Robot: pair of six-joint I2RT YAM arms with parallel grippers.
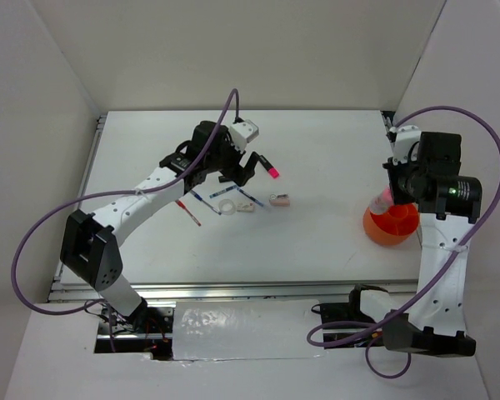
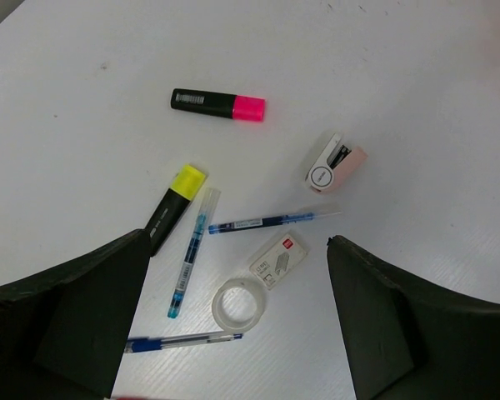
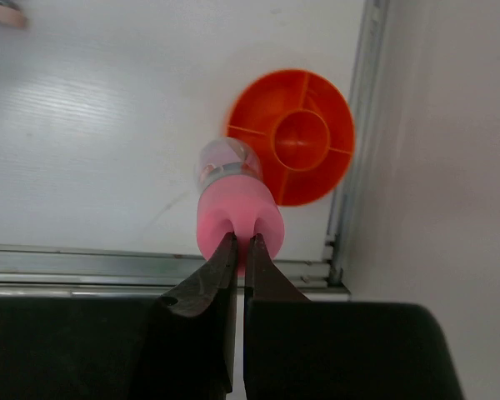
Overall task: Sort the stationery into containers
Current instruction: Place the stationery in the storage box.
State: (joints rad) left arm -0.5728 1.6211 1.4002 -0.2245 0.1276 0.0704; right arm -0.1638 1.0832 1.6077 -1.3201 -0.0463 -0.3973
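Observation:
My left gripper (image 2: 237, 321) is open and empty, hovering above a cluster of stationery; it shows in the top view (image 1: 238, 175). Between its fingers lies a clear tape ring (image 2: 240, 305). Around it lie blue pens (image 2: 192, 250), a yellow-capped highlighter (image 2: 177, 207), a pink-capped highlighter (image 2: 218, 104), a small whitish-pink stapler (image 2: 335, 163) and a small white box (image 2: 279, 258). A red pen (image 1: 187, 212) lies left of them. My right gripper (image 3: 241, 242) is shut on the pink tube (image 3: 233, 208), held just beside the orange cup (image 3: 304, 137), overlapping its rim.
The cup (image 1: 390, 223) stands near the table's right edge, by a metal rail (image 3: 354, 167) and the side wall. The white enclosure walls close in the back and both sides.

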